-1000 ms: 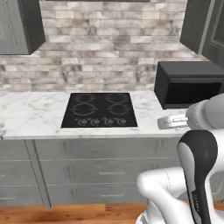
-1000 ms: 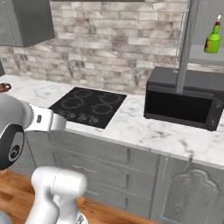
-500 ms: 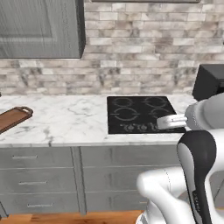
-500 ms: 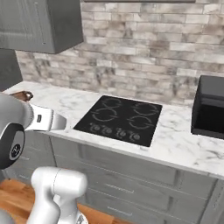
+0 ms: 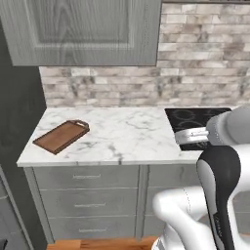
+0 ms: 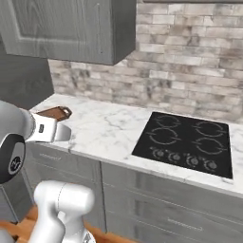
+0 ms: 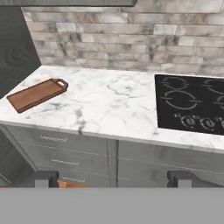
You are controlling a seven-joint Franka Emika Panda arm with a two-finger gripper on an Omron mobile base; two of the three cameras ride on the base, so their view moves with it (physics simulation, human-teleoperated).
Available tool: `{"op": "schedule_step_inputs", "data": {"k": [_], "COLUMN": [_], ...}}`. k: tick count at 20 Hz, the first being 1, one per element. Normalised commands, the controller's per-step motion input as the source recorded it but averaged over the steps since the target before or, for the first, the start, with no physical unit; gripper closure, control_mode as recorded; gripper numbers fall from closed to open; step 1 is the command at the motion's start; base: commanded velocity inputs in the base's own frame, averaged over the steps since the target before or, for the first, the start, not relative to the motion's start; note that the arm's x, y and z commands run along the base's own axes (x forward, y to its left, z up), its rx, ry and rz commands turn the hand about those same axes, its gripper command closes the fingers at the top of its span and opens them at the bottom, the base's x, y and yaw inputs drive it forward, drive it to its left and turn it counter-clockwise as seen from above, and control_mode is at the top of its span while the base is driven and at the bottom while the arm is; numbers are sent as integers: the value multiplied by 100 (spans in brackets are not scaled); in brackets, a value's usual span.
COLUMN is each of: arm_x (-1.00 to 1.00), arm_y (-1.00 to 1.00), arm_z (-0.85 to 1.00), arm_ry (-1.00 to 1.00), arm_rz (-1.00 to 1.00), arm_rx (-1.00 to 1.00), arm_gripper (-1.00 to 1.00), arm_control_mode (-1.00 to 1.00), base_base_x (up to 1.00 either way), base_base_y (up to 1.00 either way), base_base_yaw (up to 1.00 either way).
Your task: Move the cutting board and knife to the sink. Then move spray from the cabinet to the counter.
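Counter: white marble w/ grey veins, biggest thing here, runs from the dark wall at one end to the black cooktop at the other. Use the cooktop as the landmark.

Wall cabinet hangs above the counter, up and away from the cooktop; door shut, so inside can't be seen.

Cutting board lies flat on the counter at the far end from the cooktop, well apart from it, near the front edge, loop handle pointing toward the cooktop and back wall. Prob. stiff, light-ish wood, not fragile, but thin and flat on marble, so hard to pinch from above. Best bet IMO: grab the loop handle or a long edge; board may slide on the smooth top.

Gripper: jaws spread wide, nothing between them, in the air short of the counter, far from the board.

Views: hand view shows the whole board plus both fingertips. Right base view shows just the board's handle end behind the arm, but the cooktop's full burner layout. Left base view gives the cabinet door best.
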Motion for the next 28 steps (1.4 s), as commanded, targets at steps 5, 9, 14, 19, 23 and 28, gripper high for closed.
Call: {"op": "schedule_step_inputs", "data": {"k": [5, 9, 14, 19, 23, 28], "arm_x": [0, 0, 0, 0, 0, 0], "arm_y": [0, 0, 0, 0, 0, 0], "arm_z": [0, 0, 0, 0, 0, 0], "arm_ry": [0, 0, 0, 0, 0, 0], "arm_rz": [0, 0, 0, 0, 0, 0], "arm_rx": [0, 0, 0, 0, 0, 0], "arm_gripper": [-100, -100, -100, -100, -100, -100], "arm_control_mode": [100, 100, 100, 100, 100, 100], "base_base_x": [95, 95, 14, 0, -13, -5], "base_base_y": [30, 11, 0, 25, 74, 71], "base_base_yaw": [0, 10, 39, 55, 49, 32]}}
